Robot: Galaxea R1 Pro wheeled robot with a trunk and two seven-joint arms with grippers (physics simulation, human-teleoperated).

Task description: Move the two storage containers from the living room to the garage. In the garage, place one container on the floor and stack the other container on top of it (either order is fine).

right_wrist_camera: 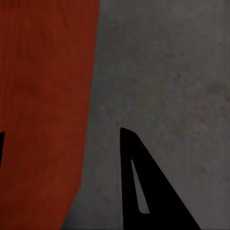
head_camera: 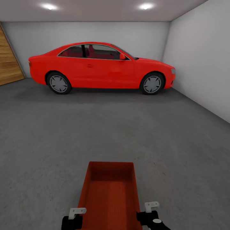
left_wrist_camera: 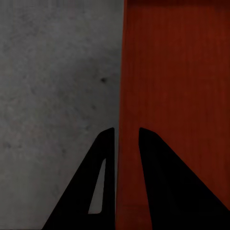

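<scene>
I am in the garage. One orange-red storage container (head_camera: 110,191) lies lengthwise in front of me, low over the dark-grey concrete floor (head_camera: 166,134); I cannot tell whether it rests on it. My left gripper (left_wrist_camera: 126,130) is shut on the container's (left_wrist_camera: 177,72) left side wall, one finger on each side of it. My right gripper (right_wrist_camera: 61,134) is open, its fingers (right_wrist_camera: 143,191) wide apart and straddling the right wall of the container (right_wrist_camera: 43,96). Both wrists, the left (head_camera: 72,220) and the right (head_camera: 150,217), show at the container's near corners.
A red coupe car (head_camera: 99,67) is parked across the far end of the garage. A pale-grey wall (head_camera: 204,64) runs along the right side. A wooden panel (head_camera: 8,60) stands at the far left. Open concrete floor stretches between me and the car.
</scene>
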